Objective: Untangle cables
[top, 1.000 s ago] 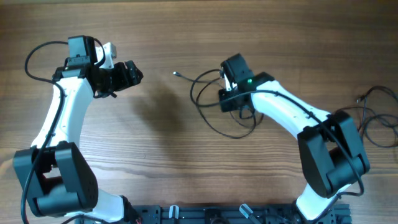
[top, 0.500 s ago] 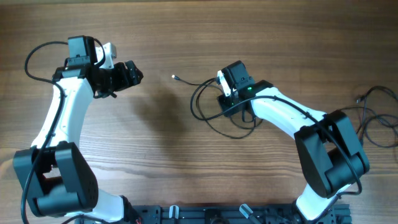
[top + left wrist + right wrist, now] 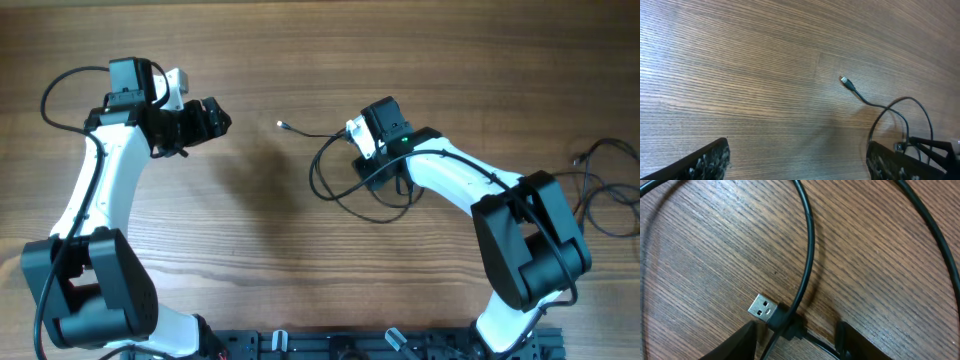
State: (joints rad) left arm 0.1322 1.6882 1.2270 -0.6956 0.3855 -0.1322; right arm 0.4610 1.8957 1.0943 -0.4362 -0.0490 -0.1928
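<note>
Jaws first: right jaws are parted and hold nothing, low over the table (image 3: pixel 250 270). Their fingertips (image 3: pixel 746 341) straddle the USB plug (image 3: pixel 763 308) of the middle cable (image 3: pixel 328 178) without touching it, and a strand of cord crosses over the plug's neck. The left jaws are spread wide and empty, fingertips (image 3: pixel 705 159) far apart, hovering well to the left and only looking at the small plug end (image 3: pixel 845 80). The middle cable lies centre table as one loose loop beside my right wrist, small plug end stretched out up-left. The other cables (image 3: pixel 603 190) sit bunched at the far right edge, well apart from it. Why so, my guess: this one has been laid out on its own, away from the bunch, and I opened to grab it by the plug. The left arm is parked clear so it doesn't snag the loop. Versus a second ago: right jaws were shut, now parted. My right wrist has slid slightly left and down, and the loop's left edge has hardly moved. The small plug end has barely shifted. Left arm has the same pose and same spread, and the right-edge bunch is unchanged.
</note>
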